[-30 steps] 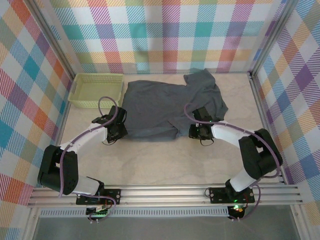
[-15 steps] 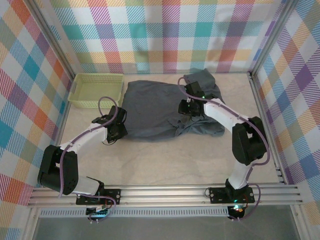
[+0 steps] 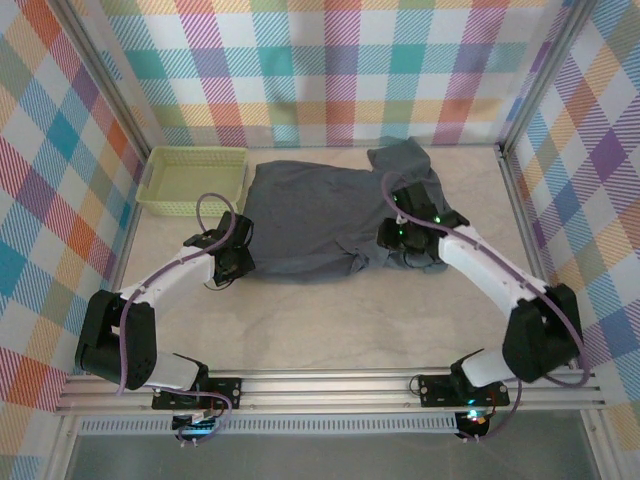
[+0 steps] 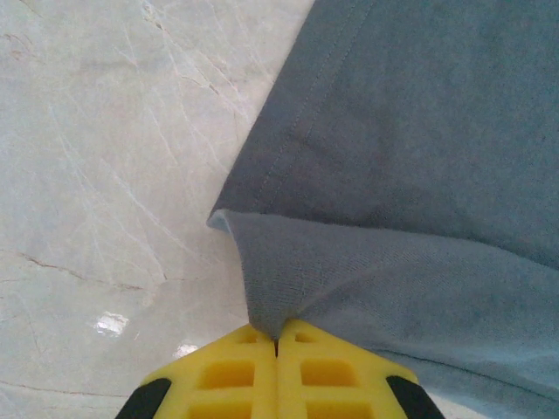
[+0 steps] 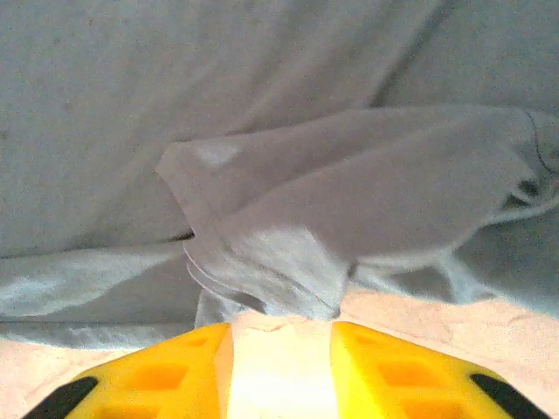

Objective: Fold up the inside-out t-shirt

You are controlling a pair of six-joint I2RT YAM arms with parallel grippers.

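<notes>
Cream marbled table (image 3: 330, 330), plaid walls round it. The slate-grey t-shirt (image 3: 300, 210) lies spread across the far middle, flat on its left half and rumpled and bunched on its right. The yellow-green basket (image 3: 195, 151) sits at far left, just beside the shirt's left edge.

Your left claw (image 4: 277, 336) is clamped on the near-left hem corner, with cloth tented up into its tips. Your right claw (image 5: 281, 336) is well above the shirt's near-right part with its jaws partly apart and no cloth at the tips.

Risks, as I judge them:
- Pull with the left alone and the shirt drags askew.
- The left corner may slip out mid-lift.
- Several layers may come up together and the fold goes crooked.

Count: one shirt, one basket, two claws.
</notes>
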